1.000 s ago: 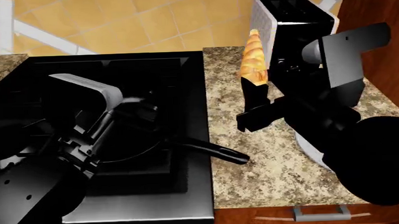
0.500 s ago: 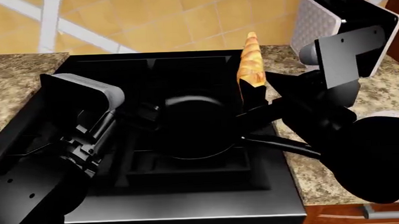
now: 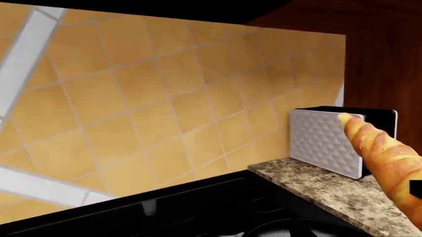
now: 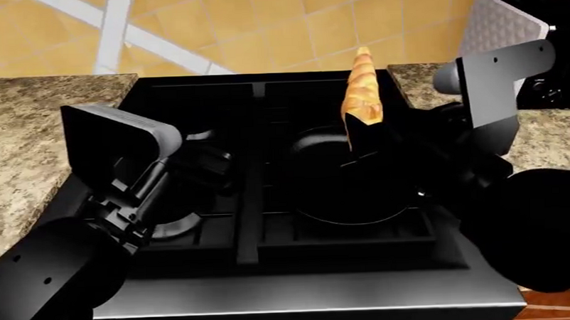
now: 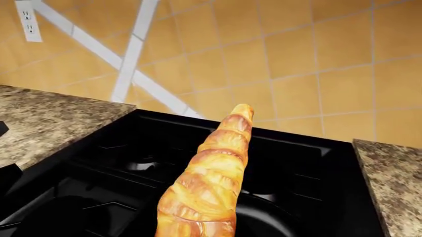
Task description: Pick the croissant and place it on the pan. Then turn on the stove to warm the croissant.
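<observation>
Croissant (image 4: 362,87) stands upright in the upper middle of the head view, its lower end pinched in the right gripper (image 4: 360,139), tip pointing up, hanging above the far rim of the pan (image 4: 348,183). Going left to right: counter (image 4: 28,133) fills the left edge; the left gripper (image 4: 205,163) hovers over the left burners of the stove (image 4: 270,288) with nothing in it, though how far apart its jaws stand I cannot tell against the black; the pan sits on the right burner at centre; the right arm crowds the right side, with the toaster (image 4: 508,24) at upper right. The right wrist view shows the croissant (image 5: 207,182) over the stove top. The risk, as I judge it, is the release: held only by its bottom end and over the rim rather than the pan's middle, the pastry could topple or roll off onto the grate. The knobs are out of view, so reaching them blind could nudge the pan.
</observation>
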Controlling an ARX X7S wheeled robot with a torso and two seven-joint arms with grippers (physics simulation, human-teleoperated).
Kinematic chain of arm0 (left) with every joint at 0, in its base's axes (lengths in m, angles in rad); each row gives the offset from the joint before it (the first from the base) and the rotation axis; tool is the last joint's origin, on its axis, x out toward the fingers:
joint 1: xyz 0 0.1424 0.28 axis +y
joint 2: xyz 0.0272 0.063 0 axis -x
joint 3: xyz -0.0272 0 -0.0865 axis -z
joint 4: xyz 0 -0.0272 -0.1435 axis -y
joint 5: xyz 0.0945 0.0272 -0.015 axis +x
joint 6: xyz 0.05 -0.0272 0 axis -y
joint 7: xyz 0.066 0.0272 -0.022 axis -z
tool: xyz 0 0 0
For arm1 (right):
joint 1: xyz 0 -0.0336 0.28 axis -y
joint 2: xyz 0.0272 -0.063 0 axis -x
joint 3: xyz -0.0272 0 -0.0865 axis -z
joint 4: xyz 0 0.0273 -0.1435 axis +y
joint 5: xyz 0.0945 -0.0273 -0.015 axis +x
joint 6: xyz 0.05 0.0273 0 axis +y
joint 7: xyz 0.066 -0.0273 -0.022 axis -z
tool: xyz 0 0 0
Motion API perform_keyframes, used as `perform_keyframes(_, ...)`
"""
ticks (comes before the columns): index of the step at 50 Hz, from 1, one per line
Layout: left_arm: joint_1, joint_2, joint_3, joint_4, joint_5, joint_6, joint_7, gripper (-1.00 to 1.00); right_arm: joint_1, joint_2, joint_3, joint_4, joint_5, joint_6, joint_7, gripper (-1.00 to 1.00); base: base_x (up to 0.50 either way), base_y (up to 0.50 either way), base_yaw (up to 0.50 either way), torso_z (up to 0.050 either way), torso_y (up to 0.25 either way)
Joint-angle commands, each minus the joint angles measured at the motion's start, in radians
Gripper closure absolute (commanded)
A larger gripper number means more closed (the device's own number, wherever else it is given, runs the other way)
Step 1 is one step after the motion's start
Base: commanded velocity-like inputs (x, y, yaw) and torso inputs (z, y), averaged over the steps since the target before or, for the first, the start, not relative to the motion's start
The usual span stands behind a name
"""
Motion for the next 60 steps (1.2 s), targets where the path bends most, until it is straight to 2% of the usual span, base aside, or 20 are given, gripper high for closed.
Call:
perform_keyframes(1,-0.001,0.000,0.006,-0.002,-0.004,0.003,0.000,-1.00,0.008,0.003,0.000,0.013,0.000,0.009,0.000,1.00,0.00,0.00,0.00,0.000,0.000)
perform_keyframes(29,-0.009,-0.004,0.018,-0.013,0.001,0.016,-0.001,-1.00,0.257,-0.009,-0.117,0.190,0.143,0.219,0.036,1.00,0.00,0.00,0.00,0.000,0.000)
perform_keyframes(60,-0.028,-0.005,0.026,-0.040,-0.001,0.025,-0.002,-1.00,0.394,-0.056,-0.193,0.468,-0.020,0.259,-0.218,1.00,0.00,0.00,0.00,0.000,0.000)
